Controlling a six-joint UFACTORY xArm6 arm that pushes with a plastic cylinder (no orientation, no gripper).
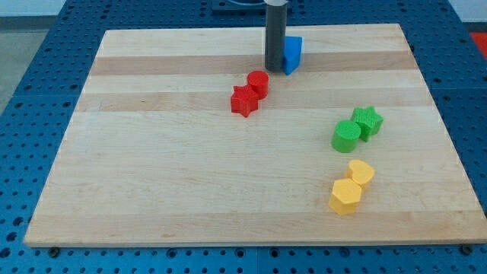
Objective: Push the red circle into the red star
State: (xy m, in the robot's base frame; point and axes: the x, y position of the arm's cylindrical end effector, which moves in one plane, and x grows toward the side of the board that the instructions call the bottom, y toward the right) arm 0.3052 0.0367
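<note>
The red circle [259,82] sits on the wooden board, touching the red star [243,100] just below and to its left. My tip [275,69] is at the lower end of the dark rod, a short way up and right of the red circle, not touching it. A blue block [292,54] stands right beside the rod on its right.
A green circle [346,136] and a green star [367,121] touch at the view's right. Below them a yellow hexagon [345,196] and another yellow block [361,173] touch. The board's top edge [190,31] lies close above the rod's tip.
</note>
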